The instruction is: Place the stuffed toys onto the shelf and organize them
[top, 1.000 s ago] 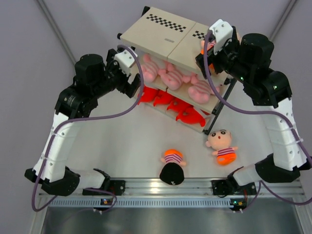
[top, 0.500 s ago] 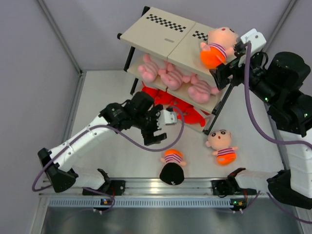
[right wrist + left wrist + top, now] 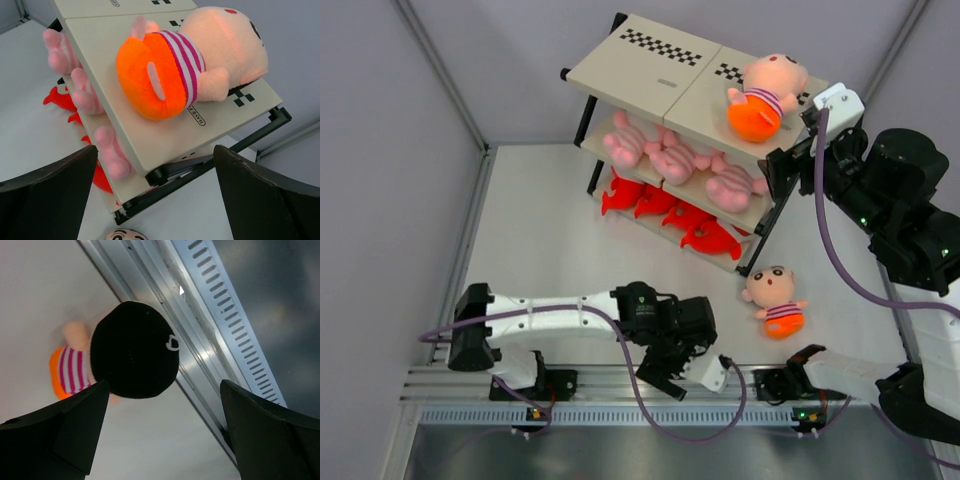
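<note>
White table [image 3: 540, 250], near edge: left fingers [image 3: 260, 435] gape empty over the face-down doll [image 3: 132, 355], needing next to drop and grip it; right fingers [image 3: 45, 200] gape empty by the shelved doll [image 3: 185, 60].

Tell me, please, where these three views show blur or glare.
Top external: evenly lit, sharp. Left wrist: the black-haired plush boy doll has a soft, blurred striped body, and the silver metal rail shows a bright glare streak. Right wrist: the peach plush doll in orange shorts is crisp.
</note>
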Robot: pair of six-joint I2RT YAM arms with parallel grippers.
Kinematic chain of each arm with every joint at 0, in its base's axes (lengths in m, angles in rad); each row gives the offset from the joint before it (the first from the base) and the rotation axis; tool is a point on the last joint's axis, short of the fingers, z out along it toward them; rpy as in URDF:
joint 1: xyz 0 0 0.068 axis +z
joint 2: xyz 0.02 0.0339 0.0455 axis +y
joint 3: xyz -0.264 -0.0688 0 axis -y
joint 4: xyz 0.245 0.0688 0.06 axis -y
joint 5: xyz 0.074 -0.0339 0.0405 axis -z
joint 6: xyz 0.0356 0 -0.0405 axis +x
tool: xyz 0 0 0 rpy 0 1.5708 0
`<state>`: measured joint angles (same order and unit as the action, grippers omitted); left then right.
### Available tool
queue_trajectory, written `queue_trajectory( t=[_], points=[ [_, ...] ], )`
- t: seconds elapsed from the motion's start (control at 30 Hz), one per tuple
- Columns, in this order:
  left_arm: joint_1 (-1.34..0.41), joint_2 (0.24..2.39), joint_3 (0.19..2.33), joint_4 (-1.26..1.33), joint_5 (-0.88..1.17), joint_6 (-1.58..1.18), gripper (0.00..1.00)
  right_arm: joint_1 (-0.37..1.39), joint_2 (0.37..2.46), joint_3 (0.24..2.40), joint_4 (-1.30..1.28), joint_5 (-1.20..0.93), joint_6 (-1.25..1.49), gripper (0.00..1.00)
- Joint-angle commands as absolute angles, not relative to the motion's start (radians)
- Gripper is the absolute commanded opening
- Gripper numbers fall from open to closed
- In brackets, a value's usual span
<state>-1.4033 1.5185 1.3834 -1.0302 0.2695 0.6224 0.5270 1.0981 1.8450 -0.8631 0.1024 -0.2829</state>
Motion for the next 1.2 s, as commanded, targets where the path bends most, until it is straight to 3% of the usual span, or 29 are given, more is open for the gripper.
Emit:
queue_trajectory(
  t=[0.0, 0.27, 0.37, 0.4, 0.43, 0.5, 0.53, 0.6, 0.83, 1.03, 1.17],
  points=[
    [-1.477, 1.557, 1.348, -1.048, 0.235, 0.647, 0.98, 0.526, 1.097, 1.848, -0.857, 0.132, -0.262, 1.0],
    [-1.503, 1.597, 1.144, -0.744, -0.127, 0.608, 0.95, 0.526, 1.074, 1.851, -0.845, 0.101, -0.238, 1.0],
    [-1.505, 1.601, 1.102, -0.661, -0.219, 0.611, 0.83, 0.526, 1.058, 1.855, -0.85, 0.078, -0.222, 0.99],
    [-1.505, 1.6, 1.082, -0.635, -0.224, 0.612, 0.76, 0.526, 1.049, 1.853, -0.851, 0.072, -0.219, 0.99],
    [-1.505, 1.598, 1.072, -0.626, -0.227, 0.612, 0.6, 0.526, 1.045, 1.848, -0.853, 0.072, -0.215, 0.99],
    [-1.505, 1.601, 1.051, -0.588, -0.238, 0.614, 0.43, 0.526, 1.029, 1.839, -0.85, 0.074, -0.212, 0.99],
    [-1.503, 1.603, 1.046, -0.574, -0.261, 0.618, 0.23, 0.525, 1.025, 1.83, -0.85, 0.077, -0.209, 0.99],
    [-1.505, 1.609, 1.04, -0.54, -0.284, 0.624, 0.0, 0.526, 1.014, 1.821, -0.85, 0.077, -0.203, 0.99],
    [-1.484, 1.563, 1.098, -0.581, -0.298, 0.638, 0.0, 0.525, 0.994, 1.824, -0.874, 0.051, -0.192, 0.99],
    [-1.202, 1.424, 1.486, -0.945, 0.113, 0.629, 0.0, 0.526, 1.02, 1.888, -0.943, -0.152, -0.235, 0.99],
    [-1.118, 1.339, 1.689, -1.15, 0.334, 0.722, 0.0, 0.526, 1.031, 1.901, -0.951, -0.263, -0.261, 0.99]
  ],
)
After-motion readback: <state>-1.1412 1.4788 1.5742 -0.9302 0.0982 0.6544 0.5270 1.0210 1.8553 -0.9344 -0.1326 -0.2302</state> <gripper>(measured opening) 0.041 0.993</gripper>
